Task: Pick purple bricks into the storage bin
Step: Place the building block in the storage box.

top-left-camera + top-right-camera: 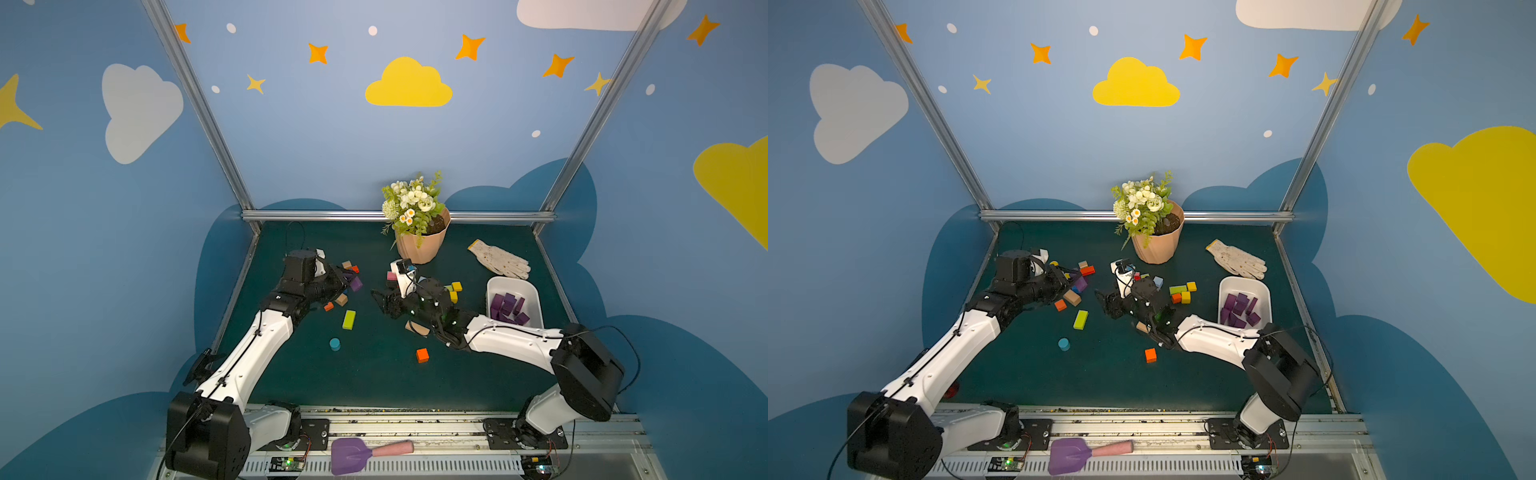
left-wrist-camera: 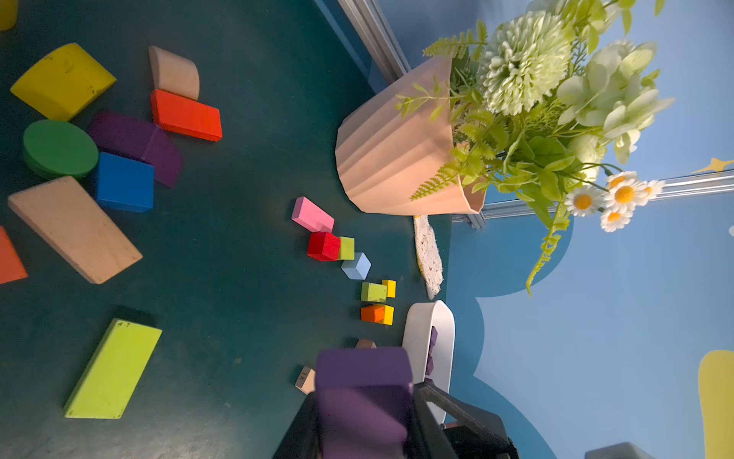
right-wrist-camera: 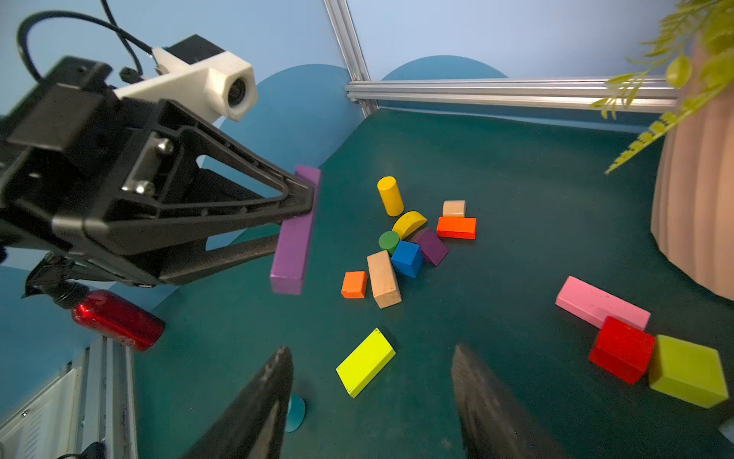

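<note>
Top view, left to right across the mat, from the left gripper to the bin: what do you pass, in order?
left gripper, shut on a purple brick → right gripper, open and empty → orange cube → yellow cubes → storage bin. The lime block, flowerpot and glove share their left-to-right position with others, so they are left out.

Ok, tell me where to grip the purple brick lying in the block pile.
Take the purple brick by its free end facing the flowerpot, from above, jaws across its narrow width. The blue cube, yellow half-round and orange-red block crowd its other end, so a side approach looks blocked.
</note>
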Action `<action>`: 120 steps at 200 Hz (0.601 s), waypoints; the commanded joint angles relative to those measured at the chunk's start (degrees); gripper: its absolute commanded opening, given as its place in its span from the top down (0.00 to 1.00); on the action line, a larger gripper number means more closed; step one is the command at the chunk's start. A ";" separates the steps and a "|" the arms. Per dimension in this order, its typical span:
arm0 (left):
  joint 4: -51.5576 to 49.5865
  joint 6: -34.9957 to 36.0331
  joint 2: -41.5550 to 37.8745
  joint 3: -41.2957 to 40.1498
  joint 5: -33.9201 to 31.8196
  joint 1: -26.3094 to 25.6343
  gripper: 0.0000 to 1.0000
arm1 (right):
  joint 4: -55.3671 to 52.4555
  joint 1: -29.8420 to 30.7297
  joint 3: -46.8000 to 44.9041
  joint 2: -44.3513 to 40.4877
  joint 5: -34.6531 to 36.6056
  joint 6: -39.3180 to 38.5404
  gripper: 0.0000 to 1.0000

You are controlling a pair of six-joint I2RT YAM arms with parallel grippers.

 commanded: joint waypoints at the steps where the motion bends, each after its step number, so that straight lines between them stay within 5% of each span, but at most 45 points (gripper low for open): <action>1: 1.68 -0.46 -1.16 -0.48 -0.74 0.04 0.66 | 1.53 0.55 2.91 0.99 -2.83 -0.97 0.34; 120: 1.82 -0.65 -0.38 -0.47 -0.44 0.05 0.66 | 2.25 1.62 10.07 8.45 -8.92 -0.33 0.34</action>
